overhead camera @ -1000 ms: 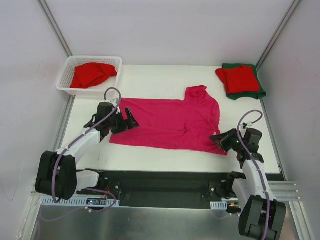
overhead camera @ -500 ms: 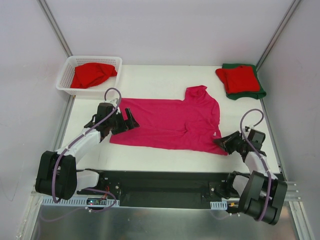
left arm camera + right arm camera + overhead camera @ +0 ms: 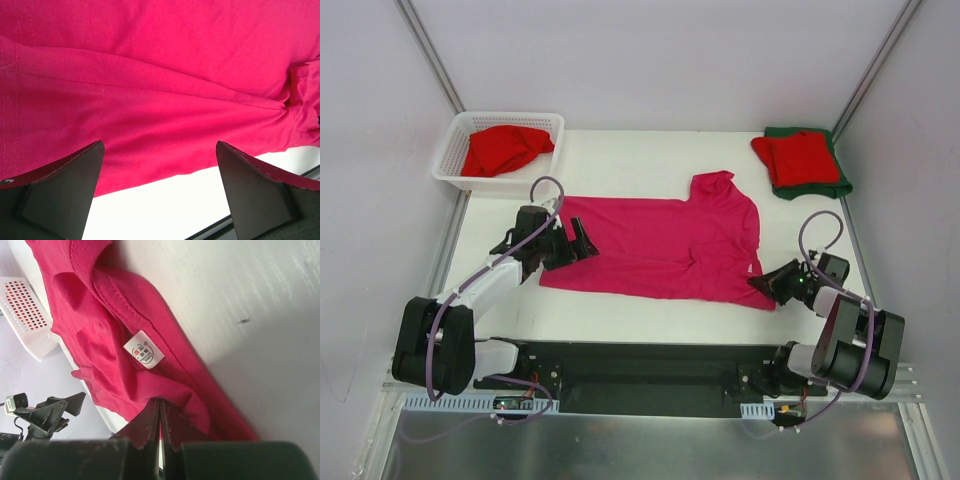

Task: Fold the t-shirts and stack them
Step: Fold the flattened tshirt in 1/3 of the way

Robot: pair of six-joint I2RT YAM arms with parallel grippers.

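From above, you see the magenta t-shirt [image 3: 660, 250] spread flat across the middle of the counter [image 3: 650, 160], collar end toward your right arm. Your left arm reaches forward and low from its base, elbow bent, and the left pincer [image 3: 582, 240] hovers released over the shirt's left edge. Your right arm is folded tight near its base, forearm lying low and pointing inward, with the right pincer [image 3: 760, 284] at the shirt's near right corner. A crumpled red t-shirt [image 3: 505, 148] sits in the white basket [image 3: 448, 160] at the far left, and a folded red t-shirt [image 3: 798, 155] lies on a dark green t-shirt [image 3: 815, 187] at the far right. In your left wrist view, the left pincer [image 3: 160, 145] stands wide apart above the magenta t-shirt [image 3: 150, 75], both fingers [image 3: 65, 190] clear of the cloth, with bare counter [image 3: 165, 200] just below the hem. In your right wrist view, the right pincer [image 3: 160, 412] is clenched on the edge of the magenta t-shirt [image 3: 115, 355], close to its white label [image 3: 144, 350], and the white basket [image 3: 25, 310] shows far off.
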